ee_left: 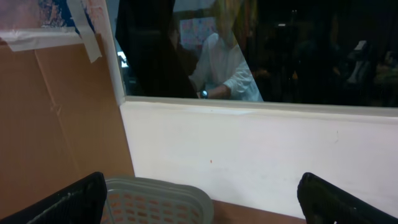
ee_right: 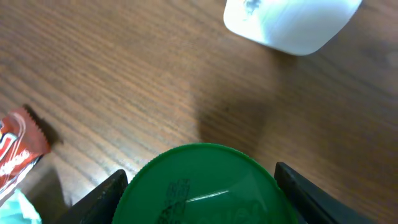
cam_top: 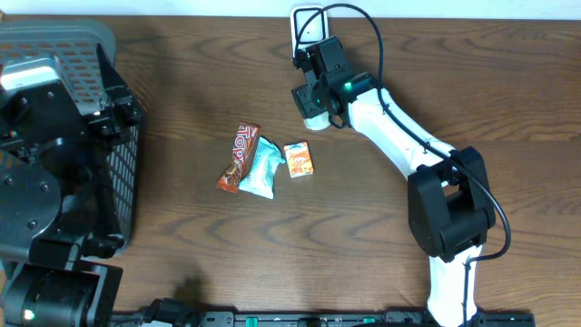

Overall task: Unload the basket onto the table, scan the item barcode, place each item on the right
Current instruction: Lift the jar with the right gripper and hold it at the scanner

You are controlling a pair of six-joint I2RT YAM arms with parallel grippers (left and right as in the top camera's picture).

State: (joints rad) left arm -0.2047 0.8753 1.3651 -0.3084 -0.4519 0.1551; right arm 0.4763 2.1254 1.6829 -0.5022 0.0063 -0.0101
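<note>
My right gripper (ee_right: 199,190) is shut on a white container (cam_top: 314,111) with a round green lid (ee_right: 199,168); the lid fills the gap between both black fingers. No barcode shows on it. Overhead, the right gripper (cam_top: 318,86) holds the container just in front of the white scanner (cam_top: 308,22) at the table's far edge. The scanner's white body (ee_right: 292,25) is at the top of the right wrist view. My left gripper (ee_left: 202,202) is open wide with nothing in it, above the grey basket's rim (ee_left: 158,193).
A red-brown candy bar (cam_top: 239,157), a pale blue packet (cam_top: 262,169) and a small orange box (cam_top: 299,159) lie together mid-table. The candy bar's end (ee_right: 18,146) lies left of the lid. The basket (cam_top: 64,54) and left arm fill the left side.
</note>
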